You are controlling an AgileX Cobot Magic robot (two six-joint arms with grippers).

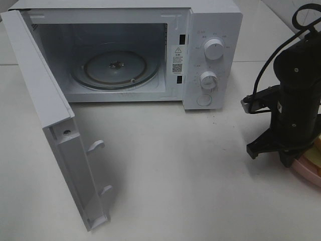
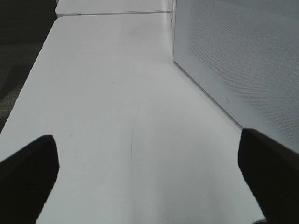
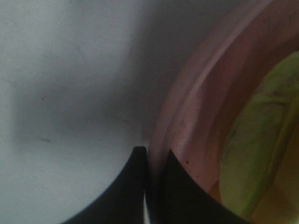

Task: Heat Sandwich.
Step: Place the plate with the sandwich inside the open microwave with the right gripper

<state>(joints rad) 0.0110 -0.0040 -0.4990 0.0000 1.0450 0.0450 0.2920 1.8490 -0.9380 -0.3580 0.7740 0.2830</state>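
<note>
I take the microwave (image 1: 198, 30) as my reference. Its door (image 1: 45, 110) hangs wide open on the hinge side, away from the two knobs (image 1: 214, 49), and the glass turntable (image 1: 115, 68) sits bare in the cavity.

The sandwich (image 3: 254, 154) is outside the microwave, on the pink plate (image 3: 196, 93). The plate sits on the white table (image 1: 175, 165), forward of the microwave's front and out past its knob end. In the high view most of it is cut off by the frame edge or hidden by my right arm. I see only a sliver of pink rim and a corner of bread there. The wrist view shows the pale green filling up close.

My right gripper (image 3: 152, 156) is down at the side of the plate nearer the microwave. Its two fingers are pinched together on the rim, one outside and one inside.

My left gripper (image 2: 147, 156) is spread wide with nothing between the fingers. It hovers low over the table just beside the outer face of the microwave's open door. I cannot see it in the high view.
</note>
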